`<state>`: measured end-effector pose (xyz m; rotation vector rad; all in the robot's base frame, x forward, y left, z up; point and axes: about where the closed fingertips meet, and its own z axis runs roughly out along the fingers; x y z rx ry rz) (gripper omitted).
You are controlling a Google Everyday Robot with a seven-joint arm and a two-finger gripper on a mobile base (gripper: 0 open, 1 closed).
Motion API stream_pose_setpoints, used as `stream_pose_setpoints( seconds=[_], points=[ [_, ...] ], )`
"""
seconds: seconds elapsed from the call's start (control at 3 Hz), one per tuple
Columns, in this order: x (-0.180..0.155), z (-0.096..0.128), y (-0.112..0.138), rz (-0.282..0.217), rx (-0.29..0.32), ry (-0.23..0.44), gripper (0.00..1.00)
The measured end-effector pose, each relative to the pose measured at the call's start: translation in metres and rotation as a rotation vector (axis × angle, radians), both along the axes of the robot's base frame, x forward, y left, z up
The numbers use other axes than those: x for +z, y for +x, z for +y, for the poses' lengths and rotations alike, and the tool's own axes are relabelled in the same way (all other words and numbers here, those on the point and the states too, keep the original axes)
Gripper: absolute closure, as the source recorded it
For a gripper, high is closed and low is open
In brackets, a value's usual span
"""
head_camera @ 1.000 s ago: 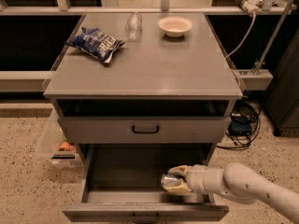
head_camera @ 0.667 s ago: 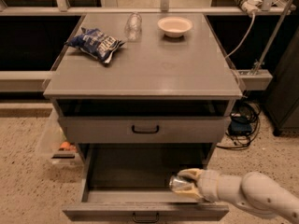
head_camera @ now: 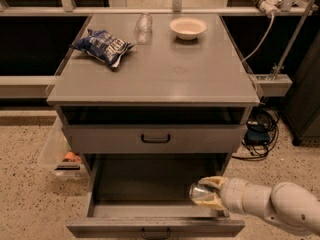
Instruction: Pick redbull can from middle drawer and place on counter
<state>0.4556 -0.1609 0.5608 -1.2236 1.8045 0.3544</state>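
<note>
The middle drawer (head_camera: 150,181) is pulled open below the closed drawer, and its dark floor shows. My gripper (head_camera: 206,194) reaches in from the right, at the drawer's front right corner. Its yellowish fingers (head_camera: 212,183) are shut around the redbull can (head_camera: 198,193), a small silver can lying on its side with one end pointing left. The can hangs above the drawer floor. The counter (head_camera: 165,69) is the flat grey top of the cabinet, above and behind the gripper.
On the counter lie a blue-and-white snack bag (head_camera: 102,46) at the left, a clear plastic bottle (head_camera: 143,27) at the back and a white bowl (head_camera: 187,27) at the back right. A closed drawer (head_camera: 155,138) sits above the open one. Cables (head_camera: 257,134) hang at the right.
My gripper has moved a little to the right inside the open drawer, with the can held in it. Nothing on the counter has moved.
</note>
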Motion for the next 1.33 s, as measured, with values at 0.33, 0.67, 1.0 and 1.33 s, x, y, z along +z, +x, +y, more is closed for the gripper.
stream_pose_setpoints(
  seconds=[0.33,0.67,1.0,1.33],
  points=[
    [0.017,-0.003,0.004,-0.002,0.038,0.014,1.00],
    [0.091,-0.007,0.025,-0.065,0.133,-0.007,1.00],
    [0.181,0.010,0.022,-0.118,0.272,-0.100,1.00],
    [0.264,0.025,0.008,-0.187,0.366,-0.195,1.00]
  ],
)
